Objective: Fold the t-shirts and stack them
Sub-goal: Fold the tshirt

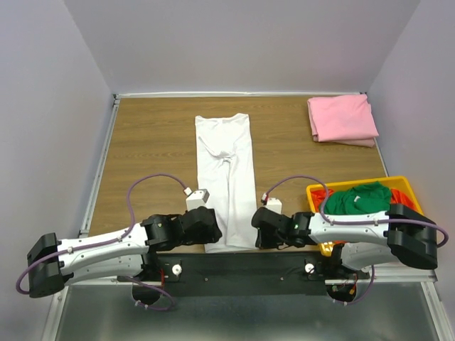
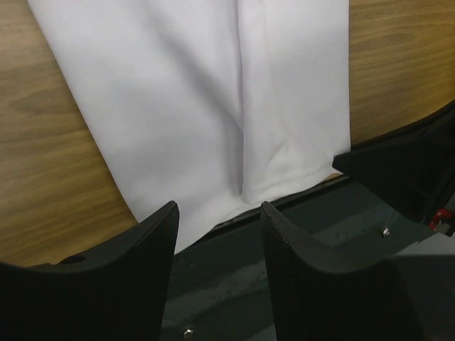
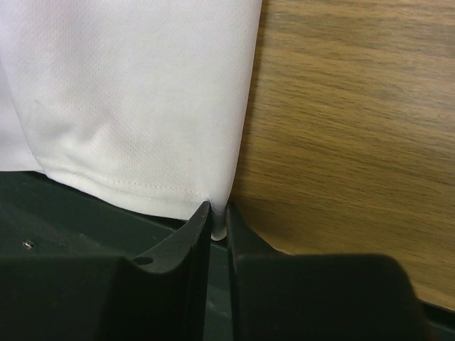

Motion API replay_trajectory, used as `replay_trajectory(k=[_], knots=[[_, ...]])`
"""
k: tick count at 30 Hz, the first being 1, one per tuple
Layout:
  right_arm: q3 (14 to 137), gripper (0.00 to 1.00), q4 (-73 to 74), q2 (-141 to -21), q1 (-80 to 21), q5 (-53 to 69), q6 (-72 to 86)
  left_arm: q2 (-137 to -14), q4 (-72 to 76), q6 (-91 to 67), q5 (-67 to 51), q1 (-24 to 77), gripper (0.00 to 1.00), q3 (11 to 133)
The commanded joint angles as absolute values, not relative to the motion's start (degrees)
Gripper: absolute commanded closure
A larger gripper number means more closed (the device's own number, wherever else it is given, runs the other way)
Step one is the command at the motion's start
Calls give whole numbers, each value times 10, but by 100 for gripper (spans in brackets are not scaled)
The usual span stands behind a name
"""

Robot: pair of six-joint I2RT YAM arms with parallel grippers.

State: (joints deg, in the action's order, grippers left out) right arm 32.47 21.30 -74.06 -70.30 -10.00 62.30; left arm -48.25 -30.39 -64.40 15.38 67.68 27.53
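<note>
the right gripper (image 3: 217,213) pinches the white t-shirt (image 3: 128,92) at its near hem corner while the left gripper (image 2: 219,213) gapes wide alongside.

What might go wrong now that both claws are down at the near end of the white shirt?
1. The right claw pinches only the very hem corner of the white shirt, so the cloth may slip out when it is lifted.
2. The left claw stands open by the other corner and grips nothing. If only one side rises, the long fold may skew or fall open.
</note>
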Motion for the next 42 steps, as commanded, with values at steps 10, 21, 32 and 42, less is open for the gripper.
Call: replay_trajectory(k=[10,21,32,42], knots=[[275,89,235,-697,-708,-131,645,-582,-427,-798,197,781,43,351],[258,89,235,-668,-708,-140,635,-627,-432,-893,191,820,44,344],[256,90,235,-670,-708,-142,629,-639,-400,-962,222,821,44,303],[258,91,234,-678,-708,-143,627,-610,-361,-990,246,821,44,263]])
